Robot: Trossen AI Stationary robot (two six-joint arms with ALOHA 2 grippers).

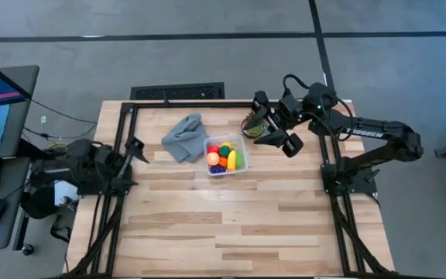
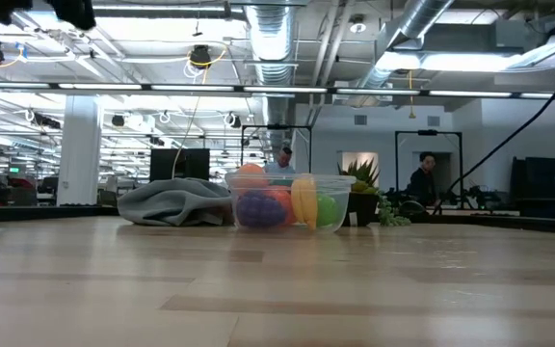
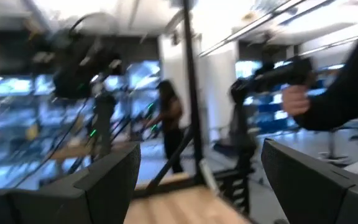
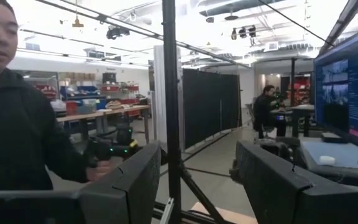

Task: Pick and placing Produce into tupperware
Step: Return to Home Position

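The clear tupperware (image 1: pixel 225 156) stands on the wooden table, a little beyond its middle, also in the low view as tupperware (image 2: pixel 287 200). Inside it the produce (image 1: pixel 224 158) lies heaped: red, peach, orange, yellow, green and purple pieces. My right gripper (image 1: pixel 274 124) hangs high over the far right part of the table, beside the potted plant, open with nothing between its fingers (image 4: pixel 197 165). My left gripper (image 1: pixel 135 149) is drawn back at the table's left edge, open and empty (image 3: pixel 201 168). Neither gripper touches anything.
A crumpled grey cloth (image 1: pixel 183 136) lies just left of the tupperware. A spiky green potted plant (image 1: pixel 255 124) stands to its far right, under my right gripper. A dark metal frame (image 1: pixel 122 132) rims the table. People stand in the room beyond (image 4: pixel 17 124).
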